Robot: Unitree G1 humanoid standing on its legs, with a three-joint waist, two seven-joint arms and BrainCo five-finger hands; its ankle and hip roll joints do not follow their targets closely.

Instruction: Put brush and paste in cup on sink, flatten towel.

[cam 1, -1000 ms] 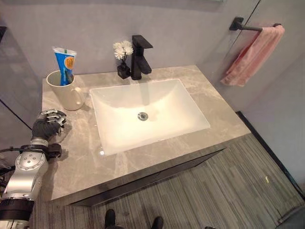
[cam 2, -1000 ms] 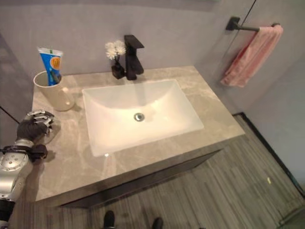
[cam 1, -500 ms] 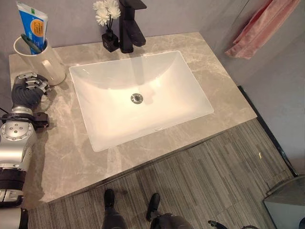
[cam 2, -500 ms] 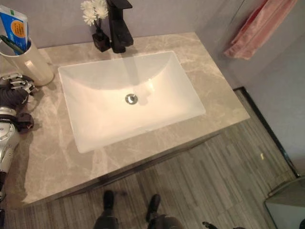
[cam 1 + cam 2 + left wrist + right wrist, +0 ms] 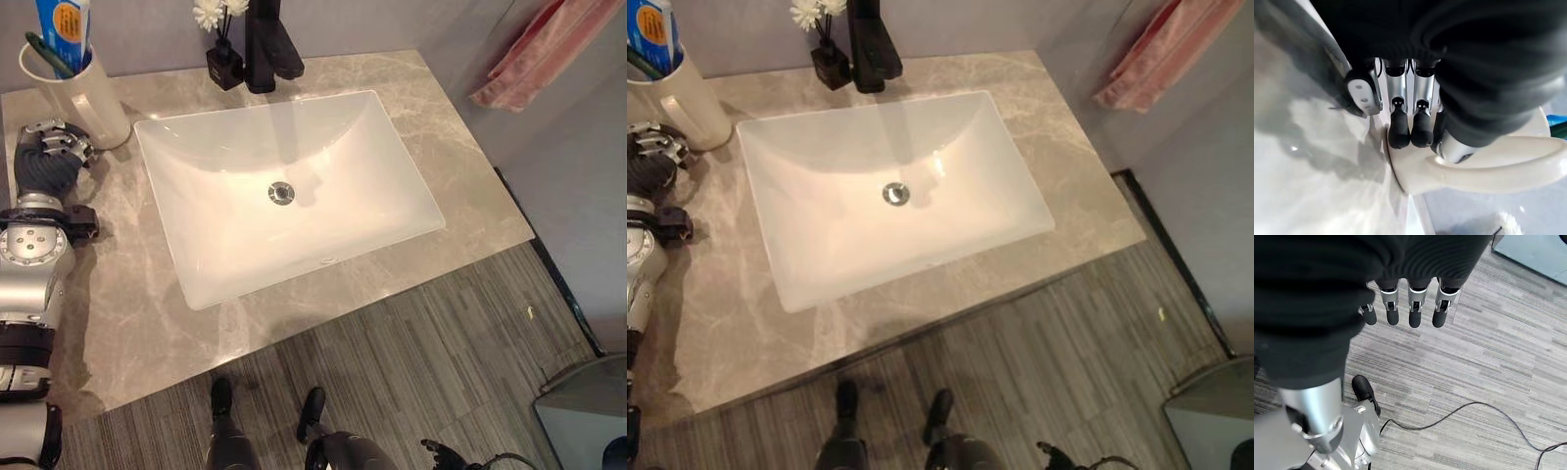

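A cream cup (image 5: 76,90) stands at the counter's far left corner with a blue toothpaste tube (image 5: 63,22) and a green toothbrush (image 5: 43,54) in it. My left hand (image 5: 49,162) rests on the counter just in front of the cup, holding nothing. In the left wrist view its relaxed fingertips (image 5: 1399,133) point at the cup's handle (image 5: 1488,169). A pink towel (image 5: 534,54) hangs bunched against the wall at the upper right. My right hand (image 5: 1415,303) hangs over the floor with loose, empty fingers.
A white basin (image 5: 392,196) fills the middle of the grey marble counter (image 5: 127,304). A black faucet (image 5: 269,44) and a small black vase of white flowers (image 5: 221,54) stand behind it. A grey box-like object (image 5: 583,421) sits on the floor at the lower right.
The whole picture has shifted as the camera tipped down and closer; cup and towel now sit at the top edges. My left hand has stayed by the cup.
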